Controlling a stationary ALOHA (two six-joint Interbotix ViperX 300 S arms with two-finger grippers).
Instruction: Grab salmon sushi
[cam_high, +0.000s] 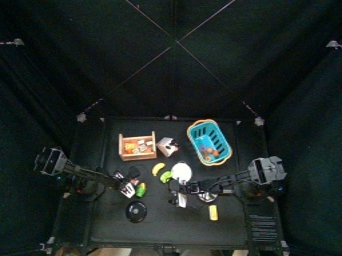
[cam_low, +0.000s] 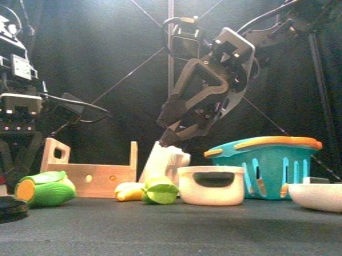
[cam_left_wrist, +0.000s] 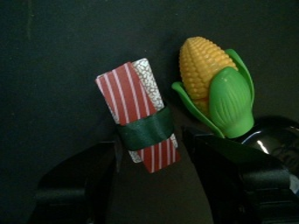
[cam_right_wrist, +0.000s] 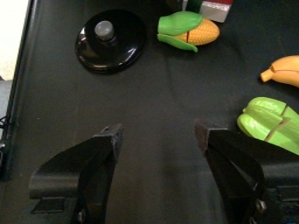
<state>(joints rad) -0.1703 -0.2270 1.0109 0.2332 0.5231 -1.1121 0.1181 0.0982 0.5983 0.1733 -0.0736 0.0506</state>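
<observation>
1. Between the wide-spread black jaws of the left gripper (cam_left_wrist: 149, 188), in the left wrist view, lies the salmon sushi (cam_left_wrist: 138, 114): a red-and-white striped slab on a pale rice block, bound across the middle by a dark green band. The jaws stand open on either side of its near end and are not clamped on it.
2. Just beside the sushi lies a toy corn cob (cam_left_wrist: 219, 87), yellow kernels in a bright green husk. The two look almost touching, but contact cannot be confirmed.
3. From above, the left gripper (cam_high: 118, 183) sits at the table's left front area, its arm coming in from the left. The sushi is too small to make out in that view.
4. The right gripper (cam_right_wrist: 158, 153) hangs with its jaws parted and nothing between them, above bare black table (cam_right_wrist: 163, 96).
5. Beyond the right gripper's jaws lie a round black lid with a knob (cam_right_wrist: 110, 41), the corn cob again, a yellow banana (cam_right_wrist: 281, 70) and a green halved vegetable (cam_right_wrist: 271, 125).
6. From the front, the right arm (cam_low: 207, 75) hangs high over the middle of the table.
7. Farther back stand a wooden crate (cam_low: 91, 170), a teal basket with an orange rim (cam_low: 265, 160), a white cup (cam_low: 211, 186) and a white bowl (cam_low: 318, 193).
</observation>
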